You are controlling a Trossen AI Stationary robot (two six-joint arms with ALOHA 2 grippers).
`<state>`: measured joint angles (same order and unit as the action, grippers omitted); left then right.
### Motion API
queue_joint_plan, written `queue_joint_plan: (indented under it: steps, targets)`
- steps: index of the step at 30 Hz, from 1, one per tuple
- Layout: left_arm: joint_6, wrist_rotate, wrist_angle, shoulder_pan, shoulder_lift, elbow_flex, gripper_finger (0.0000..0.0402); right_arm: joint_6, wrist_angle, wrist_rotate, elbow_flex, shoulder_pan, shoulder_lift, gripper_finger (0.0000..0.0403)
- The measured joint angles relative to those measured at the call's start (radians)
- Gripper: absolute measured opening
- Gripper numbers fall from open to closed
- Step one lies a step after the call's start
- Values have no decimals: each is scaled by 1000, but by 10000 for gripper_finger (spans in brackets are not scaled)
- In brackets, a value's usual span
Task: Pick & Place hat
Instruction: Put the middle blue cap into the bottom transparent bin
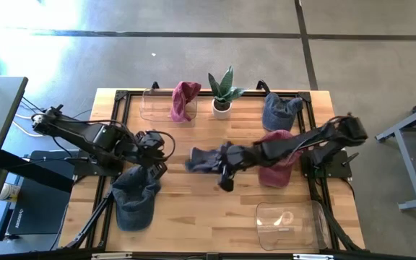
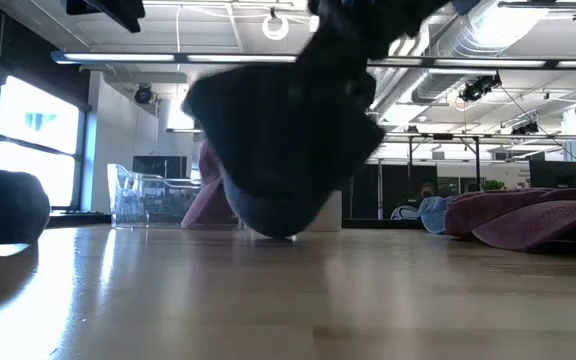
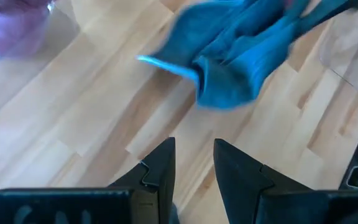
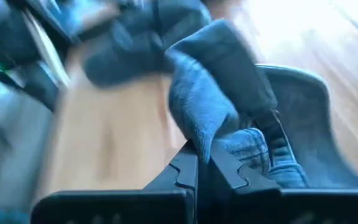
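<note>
A dark blue hat [image 1: 206,157] hangs at the table's middle, with my right gripper [image 1: 226,167] shut on it; in the low view it is the dark mass [image 2: 278,140] in front. My left gripper [image 1: 157,148] hovers open at the left, above the wood, fingers [image 3: 160,171] empty. It looks toward the held hat [image 3: 241,56]. A second blue-grey hat [image 1: 136,196] lies on the table near the front left, below my left arm. My right gripper pinches a raised fold of the hat's cloth [image 4: 199,138] between its two fingers. The fingers come from the table's right side, slanting down. The hat hangs slack around and below them; whether its lowest part [image 2: 268,228] touches the table I cannot tell.
A maroon hat [image 1: 276,165] lies under my right arm. Another blue hat [image 1: 280,112] sits at the back right, and a maroon hat [image 1: 185,100] is draped on a clear container [image 1: 150,105] at the back left. A potted plant [image 1: 222,90] stands between. A clear container [image 1: 287,220] stands front right.
</note>
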<state>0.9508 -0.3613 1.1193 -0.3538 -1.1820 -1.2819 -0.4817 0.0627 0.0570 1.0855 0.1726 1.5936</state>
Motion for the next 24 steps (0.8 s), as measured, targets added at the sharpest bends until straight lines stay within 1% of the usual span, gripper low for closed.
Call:
queue_joint_plan:
  steps: [4, 7, 11, 13, 16, 20, 22, 24]
  targets:
    - [-19, -39, -3, 0, 2, 0, 106, -184, 18, -18, 0, -17, -140, 7]
    - [-35, -48, -12, 0, 2, 0, 106, -285, 30, -71, 0, -23, -239, 6]
    - [-68, -58, -40, 0, -1, 0, 106, -426, 48, -121, 0, -6, -364, 5]
    - [-84, -66, -58, 0, -1, 0, 106, -500, 63, -123, 0, 18, -419, 4]
    - [-98, -74, -83, 0, -1, 0, 106, -621, 74, -119, 0, 79, -489, 5]
    - [-113, -79, -88, 0, -1, 0, 106, -776, 80, -104, 0, 202, -564, 4]
    - [-117, -88, -92, 0, -1, 0, 106, -857, 101, -62, 0, 281, -592, 4]
    - [-119, -102, -102, 0, -1, 0, 106, -937, 143, 4, 0, 371, -614, 3]
